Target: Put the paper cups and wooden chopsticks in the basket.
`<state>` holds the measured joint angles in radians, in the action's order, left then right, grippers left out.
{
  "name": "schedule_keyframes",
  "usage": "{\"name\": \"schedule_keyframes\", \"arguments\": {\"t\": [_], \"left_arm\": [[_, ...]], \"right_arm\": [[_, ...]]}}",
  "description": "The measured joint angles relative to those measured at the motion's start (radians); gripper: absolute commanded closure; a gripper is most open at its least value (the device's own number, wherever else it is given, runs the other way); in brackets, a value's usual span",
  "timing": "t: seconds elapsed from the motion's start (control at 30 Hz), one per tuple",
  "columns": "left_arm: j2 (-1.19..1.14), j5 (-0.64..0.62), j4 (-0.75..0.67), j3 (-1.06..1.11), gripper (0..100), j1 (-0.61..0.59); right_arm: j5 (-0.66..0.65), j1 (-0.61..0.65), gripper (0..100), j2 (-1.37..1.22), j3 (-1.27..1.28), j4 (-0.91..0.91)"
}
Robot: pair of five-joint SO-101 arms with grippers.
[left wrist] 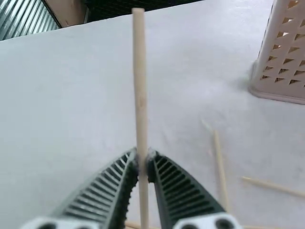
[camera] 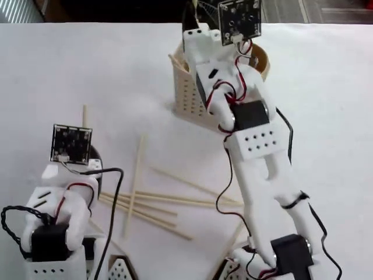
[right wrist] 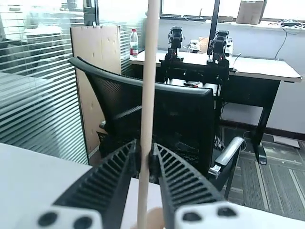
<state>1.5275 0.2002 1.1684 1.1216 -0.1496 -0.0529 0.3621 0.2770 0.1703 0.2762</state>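
Near the far edge of the tabletop (camera: 70, 64) stands the basket (camera: 187, 99). The right arm (camera: 256, 146) stretches from the near edge up over it and covers most of its opening. A wide stretch of white tabletop lies between the basket and the left arm (camera: 58, 216), which sits at the near left corner. The loose chopsticks (camera: 163, 201) lie crossed on the tabletop between the two arm bases. One of them (camera: 137, 169) is angled toward the basket but lies well apart from it.

The left jaws are clenched on the left chopstick (left wrist: 139, 86), which runs straight out past the tips above the tabletop. Its gripped end is cut off at the frame edge, and it is well apart from the basket's corner. The right jaws are grasping the right chopstick (right wrist: 151, 71), held upright with both ends cut off. Beyond it is a chair (right wrist: 157, 109) off the tabletop.

A brown cup (camera: 262, 58) shows part of its rim past the right arm at the basket's far side. I cannot tell whether it sits inside the basket or just behind it. A tan tip (camera: 176, 63), seemingly a chopstick end, juts over the basket's left rim, and the arm hides the rest of the inside
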Motion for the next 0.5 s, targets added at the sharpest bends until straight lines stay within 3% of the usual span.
{"name": "schedule_keyframes", "arguments": {"t": [0.07, 0.23, 0.33, 0.43, 0.5], "left_arm": [[0.006, 0.0, 0.0, 0.012, 98, 0.0], [0.003, 0.0, 0.0, 0.028, 98, 0.0], [0.005, 0.0, 0.0, 0.028, 98, 0.0], [0.003, 0.0, 0.0, 0.028, 98, 0.0], [0.003, 0.0, 0.0, 0.028, 98, 0.0]], "right_arm": [[0.0, 0.002, 95.3, -0.012, 0.037, -0.017], [0.0, 0.005, 77.7, -0.014, 0.054, 0.031], [0.0, 0.003, 83.3, -0.005, 0.054, 0.1], [0.0, 0.003, 97.0, 0.037, 0.009, 0.19], [0.0, 0.003, 97.1, 0.083, -0.018, 0.232]]}}
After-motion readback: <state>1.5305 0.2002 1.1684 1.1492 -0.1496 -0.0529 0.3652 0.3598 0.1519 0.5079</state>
